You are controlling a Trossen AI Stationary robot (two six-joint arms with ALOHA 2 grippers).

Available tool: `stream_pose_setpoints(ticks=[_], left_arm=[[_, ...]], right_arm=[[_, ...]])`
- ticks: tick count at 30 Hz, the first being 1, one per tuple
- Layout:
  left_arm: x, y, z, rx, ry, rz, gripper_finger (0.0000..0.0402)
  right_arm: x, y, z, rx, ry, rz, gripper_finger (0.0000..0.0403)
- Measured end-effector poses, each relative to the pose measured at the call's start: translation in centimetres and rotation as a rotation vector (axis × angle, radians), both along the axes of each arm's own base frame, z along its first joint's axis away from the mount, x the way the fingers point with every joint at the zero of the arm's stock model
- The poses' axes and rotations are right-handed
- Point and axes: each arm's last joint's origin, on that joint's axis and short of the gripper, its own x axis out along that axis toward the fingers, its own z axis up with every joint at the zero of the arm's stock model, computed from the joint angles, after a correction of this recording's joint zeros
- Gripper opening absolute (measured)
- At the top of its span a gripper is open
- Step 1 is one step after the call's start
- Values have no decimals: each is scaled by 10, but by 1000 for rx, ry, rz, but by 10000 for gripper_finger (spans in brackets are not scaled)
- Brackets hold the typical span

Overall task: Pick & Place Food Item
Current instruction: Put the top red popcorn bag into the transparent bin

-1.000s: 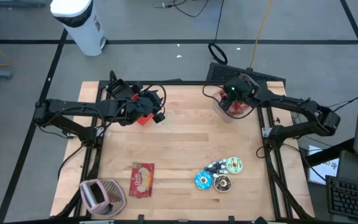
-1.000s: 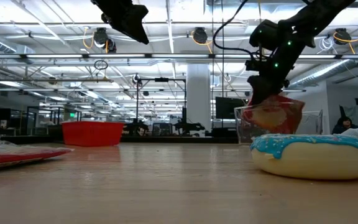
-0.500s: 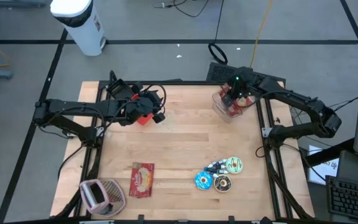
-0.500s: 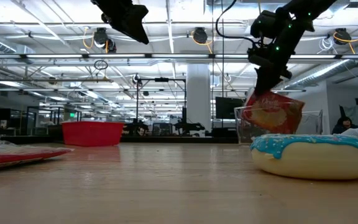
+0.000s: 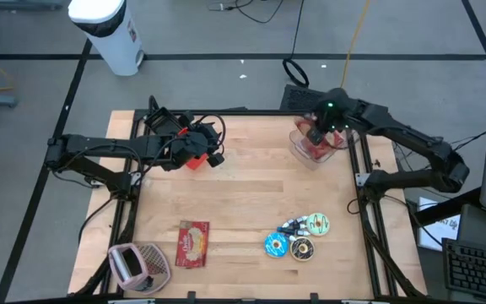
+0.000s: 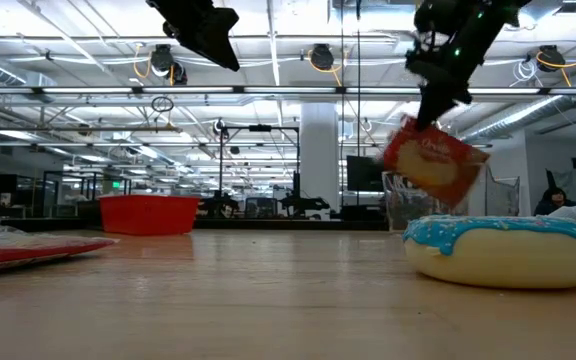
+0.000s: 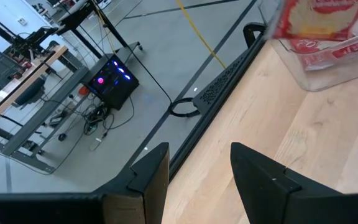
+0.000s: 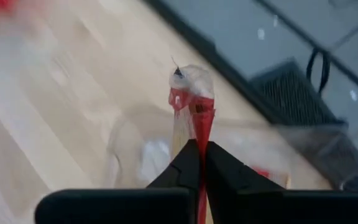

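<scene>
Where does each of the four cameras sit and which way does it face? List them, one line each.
High view: overhead, slanting down on the table; both arms show.
Low view: at tabletop height, facing the room; the right claw lifts the snack packet.
Left wrist view: past the open left claw, toward the clear bin.
Right wrist view: past its shut fingers, pinching the packet.
Shared: all show the snack packet.

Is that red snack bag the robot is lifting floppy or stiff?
Probably floppy: the red snack bag hangs tilted from the right gripper, pinched by its thin edge. It seems light, since that small pinch holds it above the clear container. It may swing while carried.
</scene>
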Motion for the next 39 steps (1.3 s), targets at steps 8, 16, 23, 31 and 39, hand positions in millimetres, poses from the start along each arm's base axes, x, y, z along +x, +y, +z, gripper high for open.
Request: stream_pose_setpoints(ticks=[8,16,23,31,39], left_arm=[[0,0,0,0,0,-1,175],[0,0,0,7,8,-4,175],[0,0,0,6,7,-3,175],[0,0,0,7,9,-4,175],[0,0,0,7,9,-4,175]], right_arm=[[-19,32,-6,-141,-287,-30,1],[-42,54,-65,-259,-464,-190,1],[-49,63,-102,-367,-640,-222,0],[-52,69,-125,-446,-513,-248,0],[-52,74,-126,-606,-325,-256,12]])
